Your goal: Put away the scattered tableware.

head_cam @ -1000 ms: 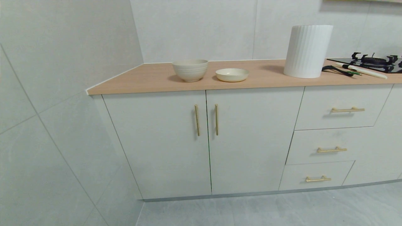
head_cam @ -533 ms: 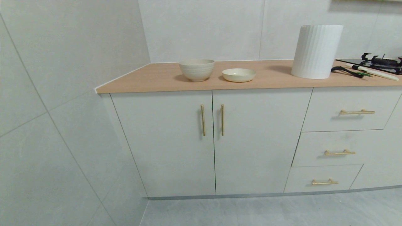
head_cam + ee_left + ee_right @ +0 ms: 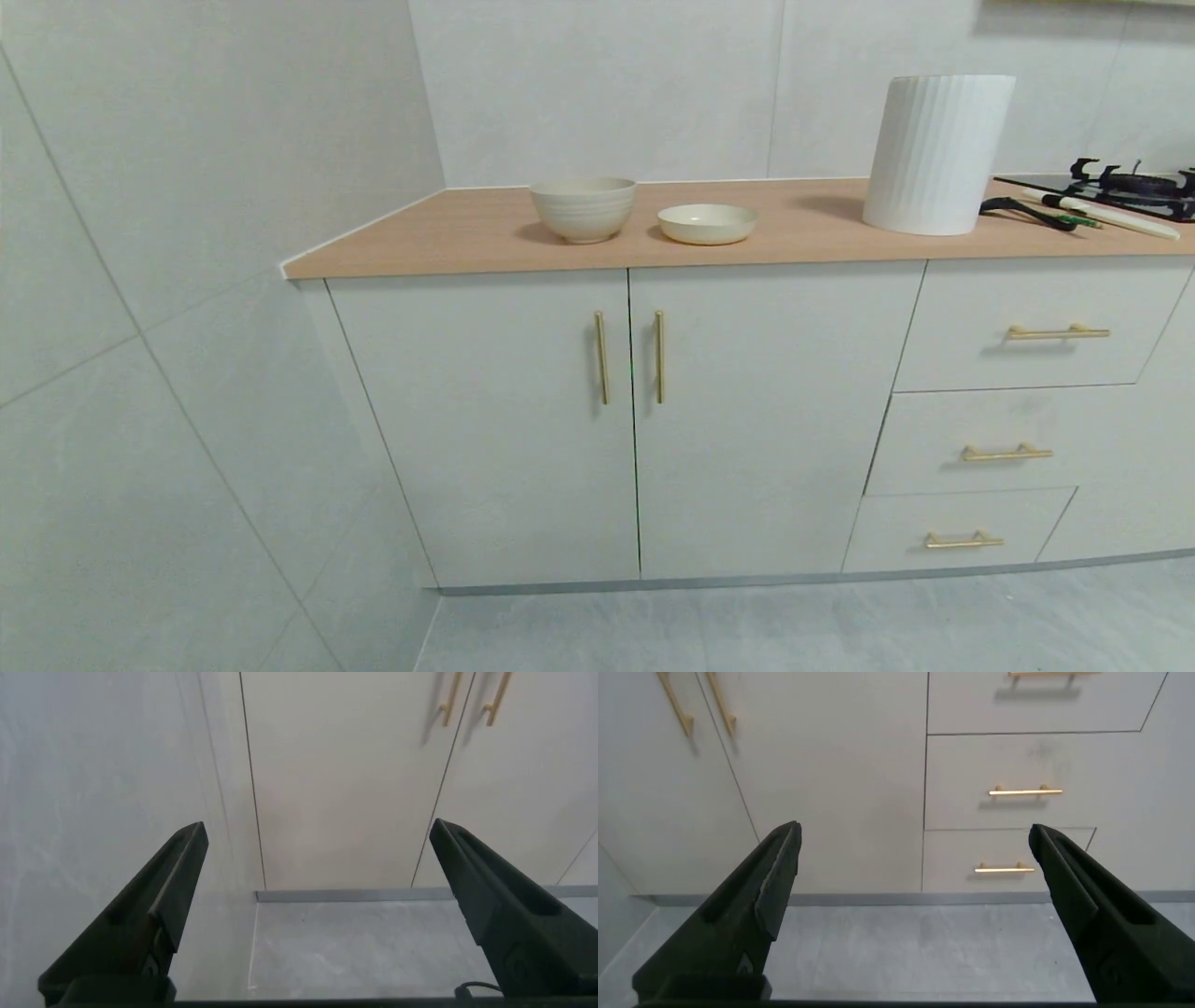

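Note:
On the wooden countertop [image 3: 448, 238] stand a ribbed cream bowl [image 3: 583, 209] and, just to its right, a shallow cream dish [image 3: 707, 223]. Farther right, utensils [image 3: 1074, 212] lie beside a tall white ribbed canister [image 3: 935, 154]. My left gripper [image 3: 318, 845] hangs low and open, facing the cabinet's base near the wall corner. My right gripper [image 3: 915, 845] is also open and low, facing the drawer fronts [image 3: 1036, 765]. Nothing is held in either.
Below the counter are two closed cabinet doors with gold handles [image 3: 630, 357] and three closed drawers [image 3: 1008, 453]. A black stove grate [image 3: 1134, 177] sits at the far right. A tiled wall [image 3: 140, 280] closes the left side; grey floor [image 3: 794, 625] lies in front.
The head view has shifted, so the counter sits a little more to the right than a second ago. The bowl, dish and canister keep their places on the counter.

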Robot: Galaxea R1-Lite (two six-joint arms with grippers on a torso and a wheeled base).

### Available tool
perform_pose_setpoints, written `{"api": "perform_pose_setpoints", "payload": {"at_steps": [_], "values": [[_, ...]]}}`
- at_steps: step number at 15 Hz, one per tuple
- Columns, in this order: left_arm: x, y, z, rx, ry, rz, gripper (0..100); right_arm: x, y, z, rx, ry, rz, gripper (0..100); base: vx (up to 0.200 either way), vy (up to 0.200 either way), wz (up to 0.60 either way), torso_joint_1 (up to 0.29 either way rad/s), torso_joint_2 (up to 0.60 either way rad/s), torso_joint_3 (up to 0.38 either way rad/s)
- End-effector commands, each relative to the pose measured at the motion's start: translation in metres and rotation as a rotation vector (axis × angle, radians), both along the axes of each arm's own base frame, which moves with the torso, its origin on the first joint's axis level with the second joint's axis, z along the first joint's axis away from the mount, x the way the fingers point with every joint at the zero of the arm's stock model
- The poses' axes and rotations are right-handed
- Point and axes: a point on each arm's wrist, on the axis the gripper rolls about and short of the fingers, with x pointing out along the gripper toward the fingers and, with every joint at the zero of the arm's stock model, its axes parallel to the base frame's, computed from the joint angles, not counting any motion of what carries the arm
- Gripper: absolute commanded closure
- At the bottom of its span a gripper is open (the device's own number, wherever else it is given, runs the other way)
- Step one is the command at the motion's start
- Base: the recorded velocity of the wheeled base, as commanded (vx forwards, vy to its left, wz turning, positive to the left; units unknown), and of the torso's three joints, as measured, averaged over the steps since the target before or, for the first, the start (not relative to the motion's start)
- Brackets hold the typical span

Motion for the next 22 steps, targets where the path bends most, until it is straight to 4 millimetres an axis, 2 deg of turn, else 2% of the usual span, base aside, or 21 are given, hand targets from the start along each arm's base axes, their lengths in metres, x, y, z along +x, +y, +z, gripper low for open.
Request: {"api": "perform_pose_setpoints", "payload": {"at_steps": [1,3,18,19,20,21,22], "values": [[0.0,0.0,0.0,-0.001,0.001,0.001,0,0.0,0.0,0.0,0.0,0.0,0.001,0,0.2,0.0,0.0,0.002,0.0,0.012],[0.0,0.0,0.0,-0.001,0.001,0.001,0,0.0,0.0,0.0,0.0,0.0,0.001,0,0.2,0.0,0.0,0.01,0.0,0.0],[0.0,0.0,0.0,0.004,0.001,0.001,0,0.001,0.0,0.001,-0.032,0.013,0.012,0,0.0,0.0,0.0,0.0,0.0,0.0],[0.0,0.0,0.0,0.004,0.001,0.001,0,-0.002,0.001,0.014,-0.025,-0.032,0.06,0,0.0,0.0,0.0,0.0,0.0,0.0],[0.0,0.0,0.0,0.004,0.001,0.001,0,-0.011,0.003,0.049,0.047,-0.106,0.163,0,0.0,0.0,0.0,0.0,0.0,0.0],[0.0,0.0,0.0,0.004,0.001,0.001,0,-0.009,0.003,0.06,0.091,-0.077,0.222,0,0.0,0.0,0.0,0.0,0.0,0.0],[0.0,0.0,0.0,0.004,0.001,0.001,0,0.003,0.005,0.069,0.082,0.028,0.288,0,0.0,0.0,0.0,0.0,0.0,0.0]]}}
